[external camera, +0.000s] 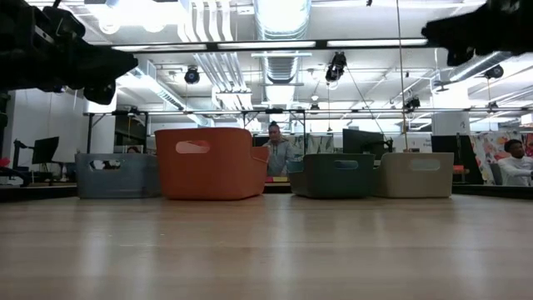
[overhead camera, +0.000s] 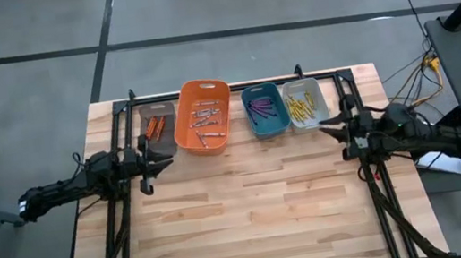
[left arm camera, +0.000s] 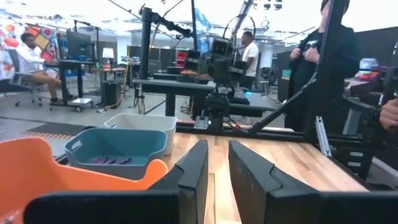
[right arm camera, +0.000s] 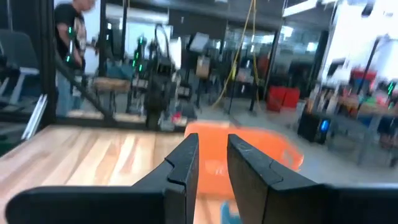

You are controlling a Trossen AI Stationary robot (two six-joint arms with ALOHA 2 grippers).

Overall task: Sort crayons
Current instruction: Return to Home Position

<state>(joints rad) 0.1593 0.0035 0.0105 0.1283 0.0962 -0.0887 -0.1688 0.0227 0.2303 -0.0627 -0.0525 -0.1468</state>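
I count four bins (overhead camera: 202,83), two claws, the left claw (overhead camera: 163,164) and right claw (overhead camera: 328,130), and crayons (overhead camera: 204,122) beyond my tallying.

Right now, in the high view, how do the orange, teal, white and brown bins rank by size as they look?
1. Orange bin, clearly the largest.
2. Teal bin, white bin and brown bin look about alike from above, so I won't rank them against each other.

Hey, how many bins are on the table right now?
4, side by side in a row along the table's far edge. From the left arm's side: a dark bin, an orange bin, a teal bin and a pale bin. None looks hidden.
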